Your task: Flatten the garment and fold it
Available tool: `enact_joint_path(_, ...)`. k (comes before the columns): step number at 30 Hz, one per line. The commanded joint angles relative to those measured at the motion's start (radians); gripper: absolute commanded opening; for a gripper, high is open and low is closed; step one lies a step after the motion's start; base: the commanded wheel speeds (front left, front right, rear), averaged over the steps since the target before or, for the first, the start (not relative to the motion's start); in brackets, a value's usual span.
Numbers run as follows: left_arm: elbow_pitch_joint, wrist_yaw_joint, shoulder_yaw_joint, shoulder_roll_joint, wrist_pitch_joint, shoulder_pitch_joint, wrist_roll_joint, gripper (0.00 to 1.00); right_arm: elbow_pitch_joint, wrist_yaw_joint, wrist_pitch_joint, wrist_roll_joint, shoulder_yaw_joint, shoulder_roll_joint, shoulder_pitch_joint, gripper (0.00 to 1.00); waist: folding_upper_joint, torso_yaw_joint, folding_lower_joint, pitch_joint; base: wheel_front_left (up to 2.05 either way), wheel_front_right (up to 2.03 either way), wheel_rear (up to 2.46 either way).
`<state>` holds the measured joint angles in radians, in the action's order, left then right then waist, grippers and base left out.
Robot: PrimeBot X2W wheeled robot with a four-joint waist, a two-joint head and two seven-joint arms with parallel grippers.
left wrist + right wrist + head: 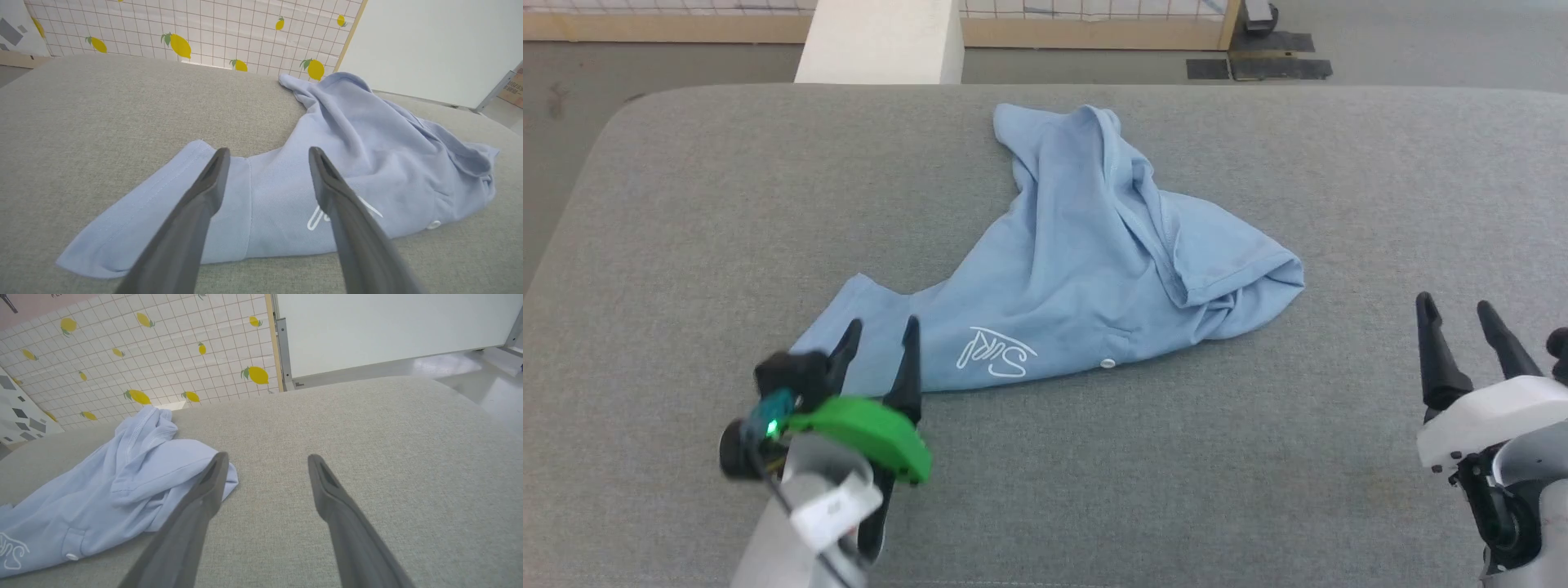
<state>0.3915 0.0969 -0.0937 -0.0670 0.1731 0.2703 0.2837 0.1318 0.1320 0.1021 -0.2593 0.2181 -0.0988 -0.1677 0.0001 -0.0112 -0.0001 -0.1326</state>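
Polo shirt (1078, 269), light blue, lies crumpled mid-way across the grey padded counter (686, 245). Left hand (883, 322) is spread wide over the near sleeve, gripping nothing. Right hand (1454, 304) is wide too, well apart on bare counter. The cursive logo (995, 353) faces up, with the white button (1107, 362) just beside it.

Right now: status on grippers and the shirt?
Left gripper open, fingers at near sleeve of the polo shirt, nothing gripped. Right gripper open, off to its right over the grey cushion. Shirt crumpled, not flattened. Nothing in the way.
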Motion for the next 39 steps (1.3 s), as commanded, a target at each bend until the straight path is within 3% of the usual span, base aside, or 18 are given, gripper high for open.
enact_joint_path(1, 0.006, 0.006, -0.010, -0.001, -0.030, 0.054, 0.009, 1.00, -0.023, -0.001, 0.009, 0.003, 0.003, 0.007, 0.007, 1.00, -0.0001, 0.008, 0.0001, -0.016, 0.00, 0.00, 0.00)
enact_joint_path(7, 0.107, 0.020, -0.054, -0.018, -0.276, 0.334, 0.038, 1.00, -0.089, -0.001, 0.051, 0.006, -0.019, 0.021, -0.004, 1.00, -0.0001, 0.035, 0.0001, -0.082, 0.00, 0.00, 0.00)
enact_joint_path(14, 0.327, 0.005, -0.097, -0.045, -0.647, 0.635, 0.036, 1.00, -0.111, -0.001, 0.061, -0.003, -0.068, 0.031, -0.034, 1.00, -0.0001, 0.119, 0.0001, -0.176, 0.00, 0.00, 0.00)
enact_joint_path(22, 0.461, -0.018, -0.199, -0.065, -0.935, 0.762, -0.045, 1.00, -0.114, -0.001, 0.046, -0.006, -0.074, 0.037, -0.042, 1.00, -0.0001, 0.173, 0.0001, -0.245, 0.00, 0.00, 0.00)
enact_joint_path(27, 0.497, -0.029, -0.247, -0.081, -1.003, 0.757, -0.085, 1.00, -0.114, -0.001, 0.042, -0.007, -0.081, 0.040, -0.048, 1.00, -0.0001, 0.180, 0.0001, -0.265, 0.00, 0.00, 0.00)
enact_joint_path(28, 0.499, -0.030, -0.252, -0.081, -1.006, 0.753, -0.088, 0.64, -0.113, -0.001, 0.043, -0.009, -0.085, 0.041, -0.050, 1.00, -0.0001, 0.178, 0.0001, -0.270, 0.00, 0.00, 0.00)
enact_joint_path(29, 0.498, -0.030, -0.253, -0.082, -1.001, 0.751, -0.087, 0.21, -0.113, -0.001, 0.042, -0.009, -0.086, 0.041, -0.052, 1.00, -0.0001, 0.176, 0.0001, -0.273, 0.00, 0.00, 0.00)
enact_joint_path(30, 0.496, -0.031, -0.251, -0.081, -0.993, 0.749, -0.082, 0.00, -0.113, -0.001, 0.042, -0.010, -0.088, 0.042, -0.054, 1.00, -0.0001, 0.173, 0.0001, -0.278, 0.00, 0.00, 0.00)
enact_joint_path(34, 0.465, -0.066, -0.200, -0.084, -0.913, 0.759, -0.043, 0.00, -0.104, -0.001, 0.040, -0.007, -0.095, 0.043, -0.063, 1.00, -0.0001, 0.159, 0.0001, -0.282, 0.00, 0.00, 0.00)
enact_joint_path(39, 0.407, -0.161, -0.082, -0.130, -0.729, 0.804, 0.010, 0.00, -0.102, -0.001, 0.041, -0.004, -0.109, 0.044, -0.075, 1.00, -0.0001, 0.151, 0.0001, -0.280, 0.00, 0.00, 0.00)
